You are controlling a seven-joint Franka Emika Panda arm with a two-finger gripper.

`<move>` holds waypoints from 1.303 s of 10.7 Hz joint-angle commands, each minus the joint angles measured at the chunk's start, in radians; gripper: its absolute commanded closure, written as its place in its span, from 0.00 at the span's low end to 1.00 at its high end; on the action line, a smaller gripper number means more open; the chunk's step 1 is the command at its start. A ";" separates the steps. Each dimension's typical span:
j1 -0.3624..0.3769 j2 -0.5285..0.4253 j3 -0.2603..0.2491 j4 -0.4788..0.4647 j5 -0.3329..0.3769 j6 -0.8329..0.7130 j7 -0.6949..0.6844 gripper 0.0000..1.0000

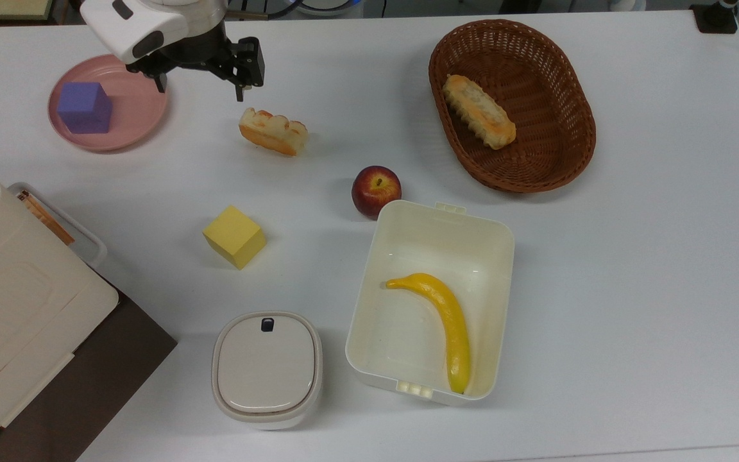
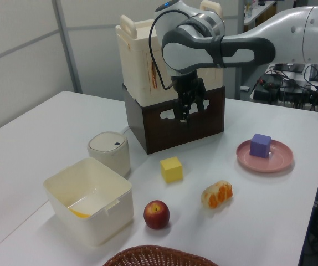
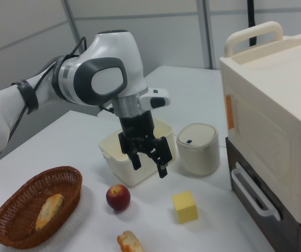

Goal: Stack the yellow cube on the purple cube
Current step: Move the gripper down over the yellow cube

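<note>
Surface: the broad white matte tabletop surface [image 1: 632, 269] carries everything here and gives a flat, steady base for lifting and setting down.
Arm: the white and grey Franka arm [image 3: 95, 79] reaches in over the surface and holds its wrist high, pointing down.
Claw: the black two-finger claw [image 3: 149, 160] hangs in the air with its fingers spread and nothing between them; in the right view it sits above and to the left of the yellow block, apart from it.
Plate: the round pink plastic plate [image 1: 138, 109] lies near the top view's upper left corner and bears the purple block toward one side.
Purple cube: the plain matte violet-purple cube [image 1: 84, 107] rests flat on the plate, its level top looking like a fair landing face.
Yellow cube: the plain matte pale-yellow cube [image 1: 234, 236] stands alone on the bare surface, well apart from the plate, with free space around all its sides.
Handling: it looks stiff and light, probably foam or wood, with a dull skin that should not slip much and is unlikely to break.
Grip: I would take it across two opposite upright faces, near the middle of their height; it sits turned in the top view, so the claw likely needs to twist to match those faces.
</note>
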 commanded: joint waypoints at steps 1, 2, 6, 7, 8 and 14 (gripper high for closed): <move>-0.007 -0.005 -0.002 -0.035 0.022 0.029 -0.045 0.00; -0.008 0.002 -0.002 -0.035 0.022 0.030 -0.057 0.00; -0.024 0.074 -0.014 -0.035 0.011 0.123 -0.181 0.00; -0.025 0.109 -0.014 -0.036 0.005 0.162 -0.240 0.00; -0.024 0.136 -0.014 -0.036 -0.003 0.180 -0.270 0.00; -0.011 0.242 -0.005 -0.040 -0.039 0.303 -0.457 0.00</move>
